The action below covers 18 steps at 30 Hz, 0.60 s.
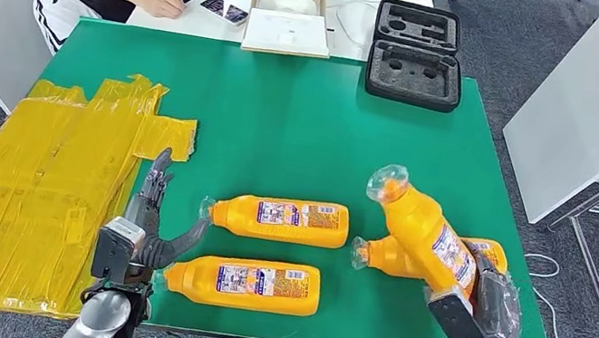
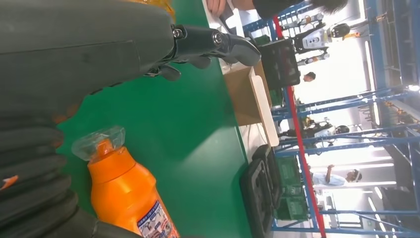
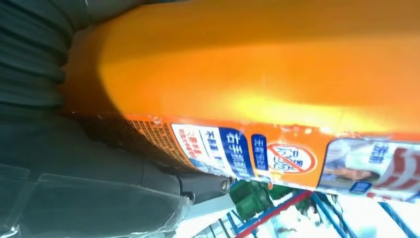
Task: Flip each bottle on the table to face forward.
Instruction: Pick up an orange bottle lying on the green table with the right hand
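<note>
Meanwhile, the right hand [image 1: 489,302] grips an orange bottle [image 1: 425,231] by its base, tilted up off the green table [image 1: 303,124]; the left hand [image 1: 150,217] rests open, fingers extended, beside two lying bottles [image 1: 278,218].

Three orange bottles [image 1: 281,218] lying; fourth [image 1: 425,230] tilted.

Green tabletop [image 1: 303,124]. Crumpled yellow plastic sheet [image 1: 35,189] covers the 9 o'clock side. Three orange bottles lie flat: one at centre [image 1: 283,219], one at 6 o'clock [image 1: 245,282], one at 4 o'clock [image 1: 396,257], partly hidden. Black foam case [image 1: 416,55] sits at the 1 o'clock edge.
</note>
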### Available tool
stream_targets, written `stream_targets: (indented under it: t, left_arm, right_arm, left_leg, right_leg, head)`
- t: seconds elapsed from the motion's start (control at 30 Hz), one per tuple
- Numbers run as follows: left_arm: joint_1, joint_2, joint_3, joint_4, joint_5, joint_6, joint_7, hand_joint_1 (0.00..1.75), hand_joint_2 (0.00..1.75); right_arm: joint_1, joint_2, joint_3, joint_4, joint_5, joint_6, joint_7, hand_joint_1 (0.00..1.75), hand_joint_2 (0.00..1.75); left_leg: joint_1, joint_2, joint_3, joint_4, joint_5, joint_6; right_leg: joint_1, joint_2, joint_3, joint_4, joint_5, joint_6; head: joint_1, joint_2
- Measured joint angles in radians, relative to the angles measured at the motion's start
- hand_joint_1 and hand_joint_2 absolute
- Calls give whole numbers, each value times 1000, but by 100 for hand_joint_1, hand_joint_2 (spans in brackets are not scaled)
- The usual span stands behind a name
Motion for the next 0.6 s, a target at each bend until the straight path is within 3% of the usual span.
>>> stream_targets:
  t: [0.13,0.27,0.4,0.6]
  left_arm:
    - [0,-3,-2,0,-14,-2,2,0,175]
    - [-4,-3,-19,-6,-40,-30,13,0,175]
    - [-38,6,-66,-25,-83,-113,53,0,175]
    - [-106,27,-128,-71,-87,-207,106,0,175]
  right_arm:
    - [-5,52,17,-20,-60,-45,-20,175,175]
    - [-23,90,70,-20,-187,-90,-106,175,175]
    - [-93,117,160,22,-296,-98,-177,175,175]
    - [-197,139,274,107,-345,-100,-200,175,175]
  left_leg:
    - [0,-1,-1,0,0,0]
    - [0,-1,-1,0,1,0]
    - [0,-1,-1,0,2,0]
    - [0,-2,-1,0,5,1]
  right_leg:
    - [0,-1,0,0,0,0]
    - [0,-1,0,0,0,0]
    - [0,-1,-1,0,0,0]
    - [0,-3,0,1,1,0]
  head:
    - [0,0]
    - [0,0]
    - [0,0]
    - [0,0]
